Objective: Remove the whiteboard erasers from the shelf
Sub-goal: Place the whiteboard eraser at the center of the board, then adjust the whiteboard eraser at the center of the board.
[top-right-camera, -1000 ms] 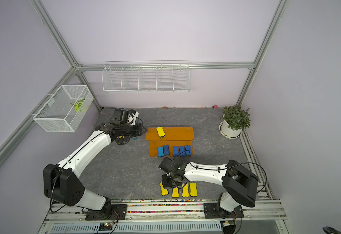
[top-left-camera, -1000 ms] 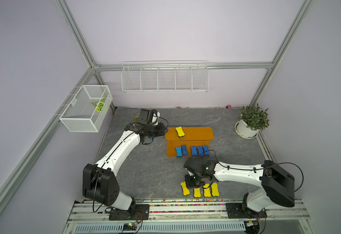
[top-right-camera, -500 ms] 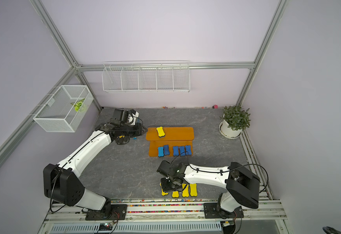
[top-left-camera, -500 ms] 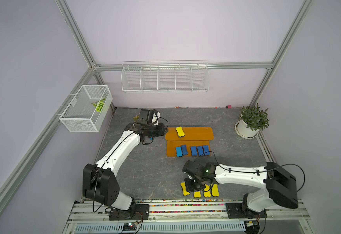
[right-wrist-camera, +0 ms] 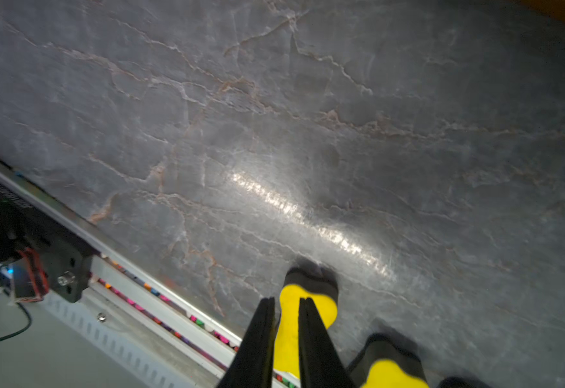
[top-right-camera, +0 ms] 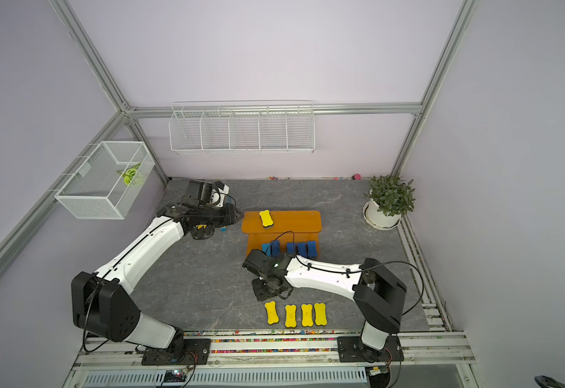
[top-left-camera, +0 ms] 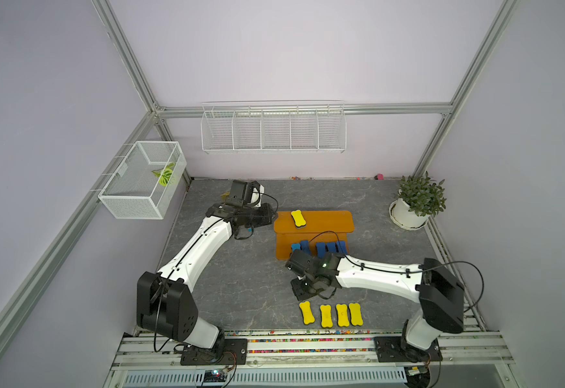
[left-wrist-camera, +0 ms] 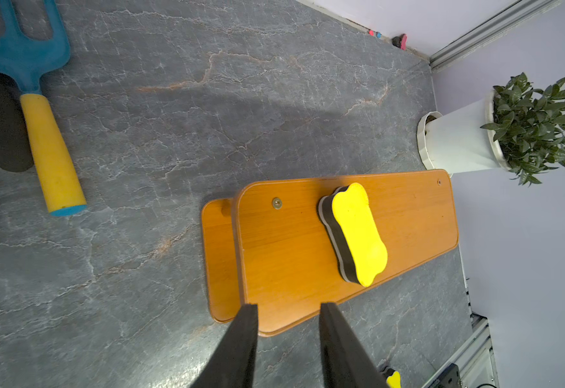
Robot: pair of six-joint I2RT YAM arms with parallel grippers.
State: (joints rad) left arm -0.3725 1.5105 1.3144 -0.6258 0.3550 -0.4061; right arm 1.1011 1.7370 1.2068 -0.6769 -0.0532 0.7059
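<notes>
The orange shelf [top-left-camera: 328, 220] stands mid-table with one yellow eraser [top-left-camera: 297, 219] on its top board and several blue erasers [top-left-camera: 319, 248] on the lower tier. Several yellow erasers [top-left-camera: 331, 314] lie in a row on the table near the front edge. My left gripper [left-wrist-camera: 288, 305] hovers open and empty at the left end of the shelf [left-wrist-camera: 291, 242], short of the yellow eraser [left-wrist-camera: 355, 231]. My right gripper [top-left-camera: 299, 295] hangs just behind the row; its fingers stand narrowly apart above the leftmost yellow eraser [right-wrist-camera: 311, 299], holding nothing.
A potted plant [top-left-camera: 415, 205] stands at the back right. A blue-and-yellow garden fork [left-wrist-camera: 44, 134] lies behind the left arm. Wire baskets hang on the back wall [top-left-camera: 272, 129] and the left wall [top-left-camera: 143, 183]. The front rail [top-left-camera: 308, 339] borders the eraser row.
The right arm has pulled back and up from the row of yellow erasers toward the shelf, leaving them on the table. The left arm has not moved.
</notes>
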